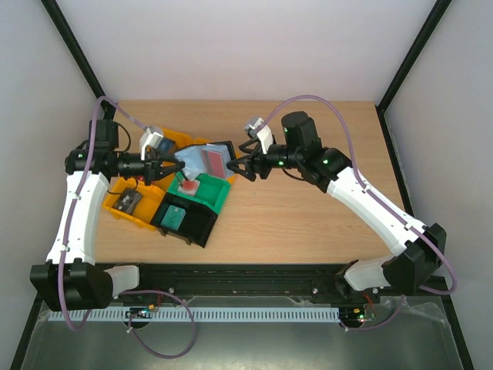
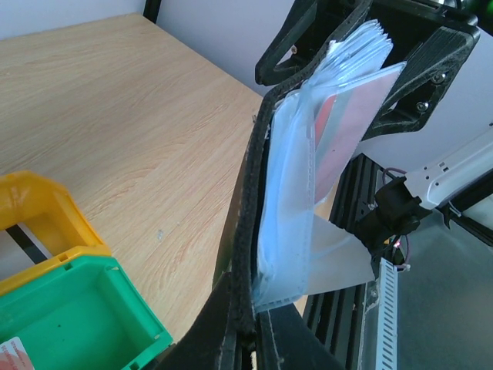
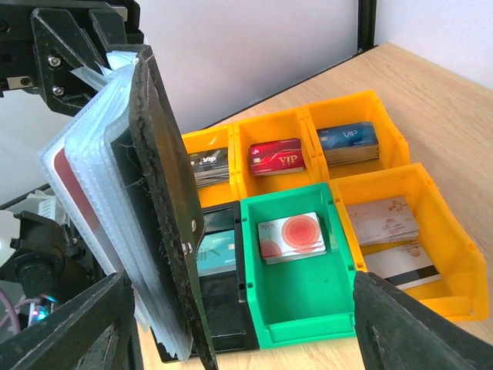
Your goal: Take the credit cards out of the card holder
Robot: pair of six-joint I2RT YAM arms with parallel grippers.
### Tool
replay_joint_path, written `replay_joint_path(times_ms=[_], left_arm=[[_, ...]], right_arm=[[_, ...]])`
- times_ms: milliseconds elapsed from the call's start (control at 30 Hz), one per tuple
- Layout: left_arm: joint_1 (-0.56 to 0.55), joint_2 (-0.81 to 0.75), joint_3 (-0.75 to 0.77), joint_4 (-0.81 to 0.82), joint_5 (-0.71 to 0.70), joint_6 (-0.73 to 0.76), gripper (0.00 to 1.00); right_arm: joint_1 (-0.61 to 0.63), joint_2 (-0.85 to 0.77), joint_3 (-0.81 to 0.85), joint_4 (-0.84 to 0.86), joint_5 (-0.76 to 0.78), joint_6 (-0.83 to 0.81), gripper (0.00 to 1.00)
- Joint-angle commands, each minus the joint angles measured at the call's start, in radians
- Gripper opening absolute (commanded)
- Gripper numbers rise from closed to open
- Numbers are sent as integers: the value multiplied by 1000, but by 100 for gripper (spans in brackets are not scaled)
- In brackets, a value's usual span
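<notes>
The black card holder (image 1: 202, 160) hangs open in the air between both arms, above the bins. Its pale clear pockets face up, and one holds a red credit card (image 1: 212, 160). My left gripper (image 1: 163, 164) is shut on the holder's left end. In the left wrist view the jaws (image 2: 250, 331) pinch its black edge (image 2: 253, 200), and the red card (image 2: 333, 131) shows in a pocket. My right gripper (image 1: 240, 166) is open at the holder's right end. In the right wrist view (image 3: 246, 339) the holder's black cover (image 3: 162, 193) stands near the left finger.
Below the holder, a green bin (image 3: 339, 308) holds red-and-white cards (image 3: 293, 235). Yellow bins (image 3: 454, 254) hold stacks of other cards. A black bin (image 1: 185, 220) holds a teal card. Bare wood table lies to the right (image 1: 308, 216).
</notes>
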Motion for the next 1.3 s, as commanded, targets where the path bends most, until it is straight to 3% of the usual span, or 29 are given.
replay_joint_path(times_ms=[0,233,533,900,1167,1267], left_arm=[[4,-17,35,-9,42,16,2],[-15,-13,32,42,43,-53,2],[-77,0,3,198,-40,-253,2],[-85,-2,-1,199,-29,-263,2],[-85,-3,-12,195,-27,-253,2],[-80,-3,-16,196,-36,-246,2]], right_arm=[[-1,-16,47,-38,49,-31,75],[14,26,51,56,-54,75,73],[48,34,-2,177,23,180,72],[60,65,-26,254,77,252,67],[61,80,-31,273,41,264,11],[61,90,-21,270,8,267,2]])
